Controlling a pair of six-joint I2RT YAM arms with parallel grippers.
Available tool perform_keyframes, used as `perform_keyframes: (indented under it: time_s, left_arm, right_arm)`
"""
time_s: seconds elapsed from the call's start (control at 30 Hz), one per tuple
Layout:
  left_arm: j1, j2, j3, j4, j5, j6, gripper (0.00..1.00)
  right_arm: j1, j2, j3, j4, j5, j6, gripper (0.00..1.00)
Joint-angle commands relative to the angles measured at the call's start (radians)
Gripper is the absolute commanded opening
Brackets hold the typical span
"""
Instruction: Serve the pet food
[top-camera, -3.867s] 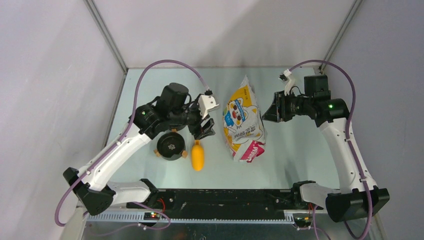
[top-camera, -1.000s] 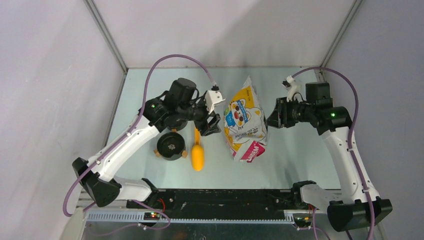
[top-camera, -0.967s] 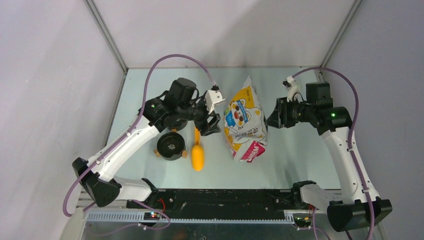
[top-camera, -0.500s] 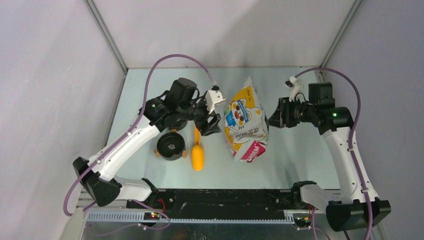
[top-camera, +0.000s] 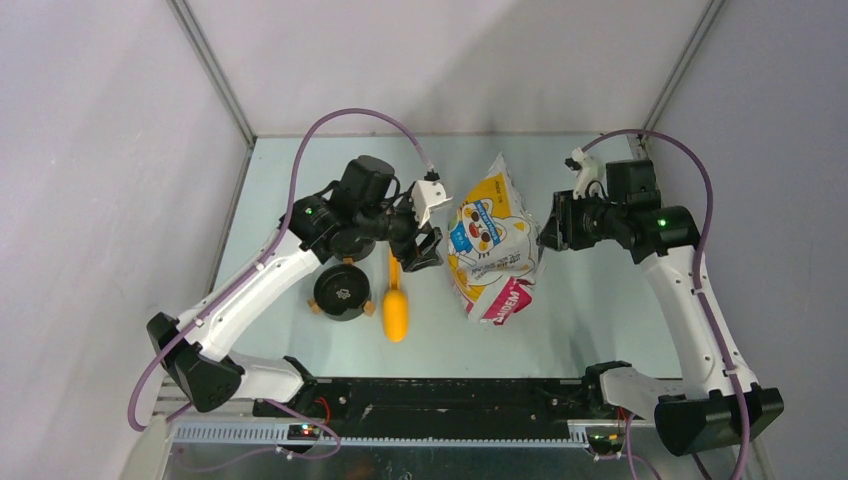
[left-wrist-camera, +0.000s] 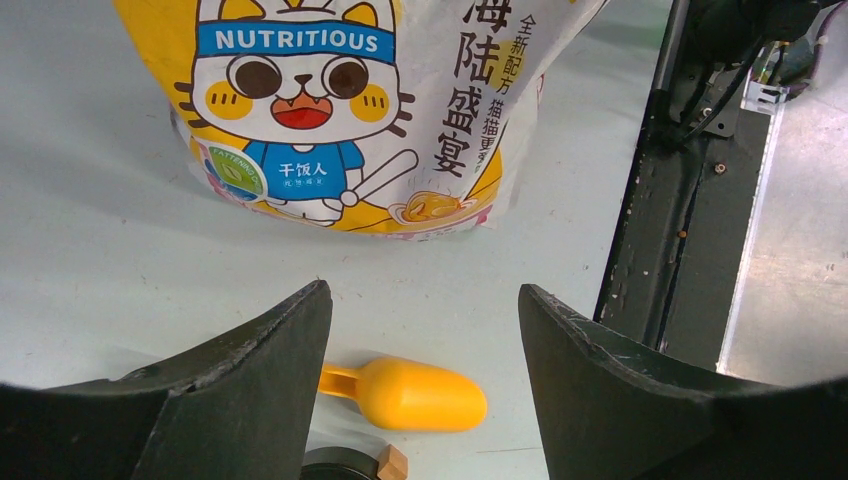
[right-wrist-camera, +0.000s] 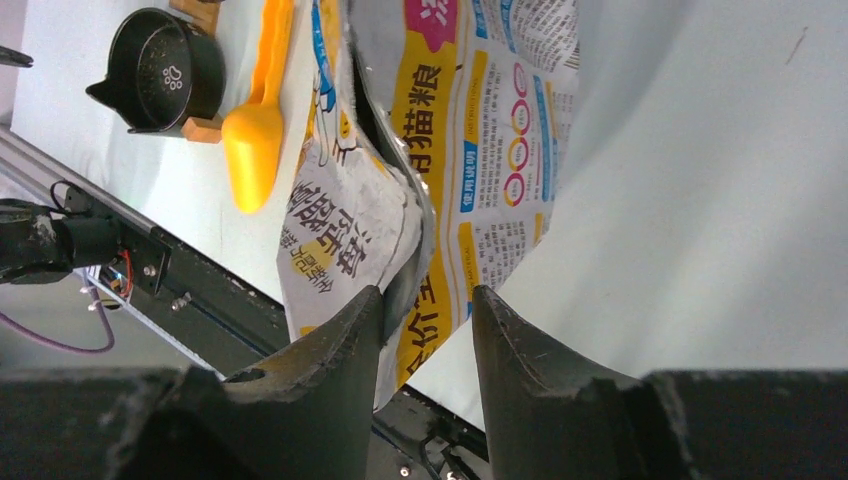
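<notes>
- Top view: the bag is sitting mid-desk, its cartoon cat facing the left hand. The print is too small to read here.
- The left hand is hanging released over the handle of the orange scoop, which is lying just beside a black pot. The right hand is meeting the bag's right edge, but its fingers are hard to make out from above.
- Left wrist view: the bag is reading "NUTRITIOUS" on a blue band across the cat's brow, "干饭人" on its blue shirt and "海陆盛宴" in large black characters. The frame is cutting off the bag's top.
- The left hand is gaping wide and holding nothing. The scoop is lying beyond it, and only a sliver of the pot is showing.
- Right wrist view: the bag is showing "猫粮" on a yellow stripe, and the fine print is unreadable.
- The right hand is not clenched. Its fingers are standing either side of the bag's rim, with a gap between them.
- The pet food is hiding from every view, since the bag's mouth is only a dark slit.
- The scoop and pot are lying beyond the bag.
</notes>
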Motion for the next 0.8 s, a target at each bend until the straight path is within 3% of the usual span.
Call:
perform_keyframes:
  time_s: [0.0, 0.77]
  left_arm:
    - [0.003, 0.001, 0.02, 0.032, 0.027, -0.022, 0.75]
    - [0.004, -0.027, -0.016, 0.04, 0.049, -0.026, 0.75]
  right_arm:
    - [-0.005, 0.012, 0.046, -0.024, 0.082, -0.01, 0.41]
    - [0.016, 0.001, 0.082, -0.131, 0.021, -0.058, 0.42]
